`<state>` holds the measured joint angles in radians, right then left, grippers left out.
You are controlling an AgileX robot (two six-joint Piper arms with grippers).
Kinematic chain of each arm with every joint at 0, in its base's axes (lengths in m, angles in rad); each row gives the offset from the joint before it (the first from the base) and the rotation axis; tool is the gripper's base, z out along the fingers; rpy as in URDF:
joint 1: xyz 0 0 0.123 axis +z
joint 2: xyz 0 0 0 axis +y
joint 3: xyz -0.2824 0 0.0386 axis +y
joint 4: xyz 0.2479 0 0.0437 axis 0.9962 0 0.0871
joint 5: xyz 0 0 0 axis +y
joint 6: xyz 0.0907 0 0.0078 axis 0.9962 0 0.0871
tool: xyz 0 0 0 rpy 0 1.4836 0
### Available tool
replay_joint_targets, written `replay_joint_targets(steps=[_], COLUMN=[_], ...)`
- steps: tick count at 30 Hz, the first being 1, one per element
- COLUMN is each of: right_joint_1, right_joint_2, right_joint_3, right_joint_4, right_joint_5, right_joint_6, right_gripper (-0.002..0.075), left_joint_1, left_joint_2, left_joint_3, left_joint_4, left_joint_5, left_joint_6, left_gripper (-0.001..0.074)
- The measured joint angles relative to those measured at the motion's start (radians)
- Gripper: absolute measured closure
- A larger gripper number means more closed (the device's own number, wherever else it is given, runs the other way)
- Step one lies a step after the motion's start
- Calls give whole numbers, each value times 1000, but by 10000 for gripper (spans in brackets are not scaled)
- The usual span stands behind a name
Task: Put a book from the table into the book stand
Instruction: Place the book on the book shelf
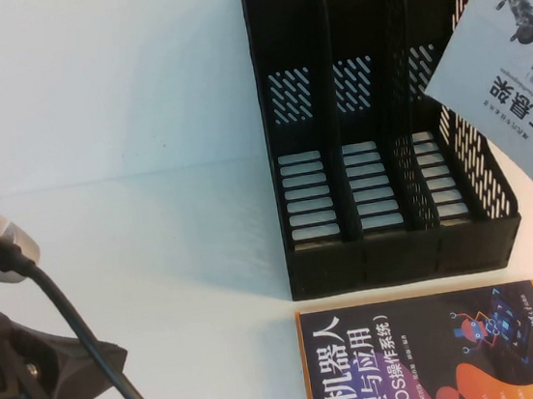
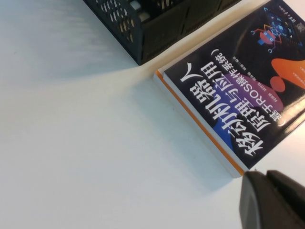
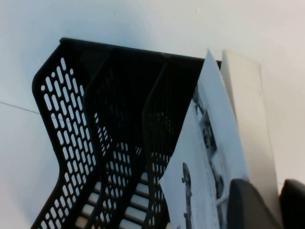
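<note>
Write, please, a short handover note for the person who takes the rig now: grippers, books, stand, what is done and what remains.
Right gripper: at the stand's right side, jaws shut on the white book, which is lifted and tilted over the right edge of the black book stand.
Left gripper: raised well above the table, beside the navy book, holding nothing; whether its jaws are open does not show.
Navy book: flat on the table in front of the stand.
Done: white book picked up.
Left: lower it into a compartment (all three look empty), then release.
</note>
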<state>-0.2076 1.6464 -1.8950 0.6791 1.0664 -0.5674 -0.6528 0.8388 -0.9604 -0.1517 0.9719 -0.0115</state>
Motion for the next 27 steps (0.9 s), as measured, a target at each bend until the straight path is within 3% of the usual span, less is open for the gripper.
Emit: replay_joint_targets(steps=[27], right_joint_1=[142], right_joint_2=[130], right_joint_3=[0], right_joint_4=[-91], right_joint_5=[-240], right_joint_6=[100], right_gripper=[594], left_joint_1=[0], left_joint_2=[0], left_joint_3=[0], left_joint_4=[3], left_joint_5=[6], left_joint_6=[-6], left_gripper=[738])
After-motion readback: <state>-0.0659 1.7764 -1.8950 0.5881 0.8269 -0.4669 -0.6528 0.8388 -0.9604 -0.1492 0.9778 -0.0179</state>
